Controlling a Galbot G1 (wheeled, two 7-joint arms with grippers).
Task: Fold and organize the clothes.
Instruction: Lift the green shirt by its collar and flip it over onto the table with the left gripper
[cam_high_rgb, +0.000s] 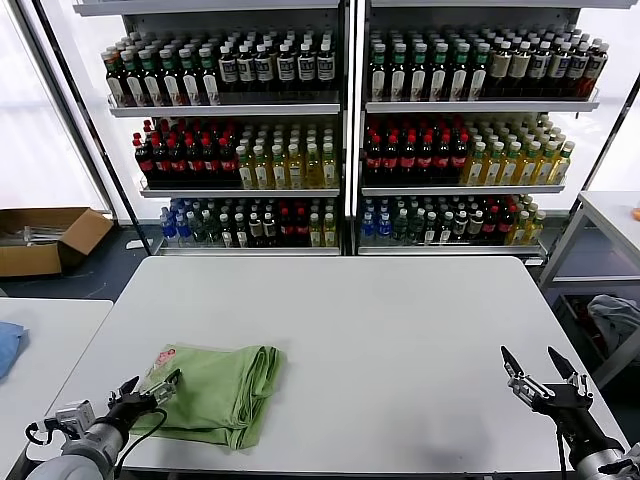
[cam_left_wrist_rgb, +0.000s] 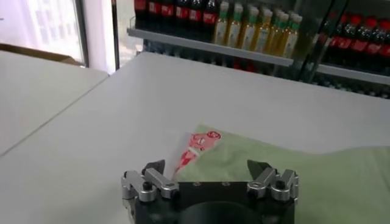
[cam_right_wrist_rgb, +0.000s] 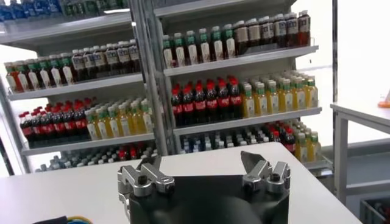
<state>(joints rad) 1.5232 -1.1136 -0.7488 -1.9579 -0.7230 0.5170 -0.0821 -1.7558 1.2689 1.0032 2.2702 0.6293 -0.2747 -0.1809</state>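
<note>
A light green polo shirt (cam_high_rgb: 222, 385) lies folded on the white table (cam_high_rgb: 400, 330) at the front left, its red-and-white checkered print (cam_high_rgb: 165, 356) at its far-left corner. It also shows in the left wrist view (cam_left_wrist_rgb: 304, 176). My left gripper (cam_high_rgb: 150, 388) is open and empty at the shirt's left edge, just above it, also seen in the left wrist view (cam_left_wrist_rgb: 207, 169). My right gripper (cam_high_rgb: 536, 364) is open and empty above the table's front right corner, far from the shirt, also seen in the right wrist view (cam_right_wrist_rgb: 204, 163).
Shelves of bottles (cam_high_rgb: 340, 130) stand behind the table. A second white table (cam_high_rgb: 40, 330) at the left holds a blue cloth (cam_high_rgb: 8, 345). A cardboard box (cam_high_rgb: 45, 238) lies on the floor at far left. A pale grey bundle (cam_high_rgb: 615, 318) sits under a side table at right.
</note>
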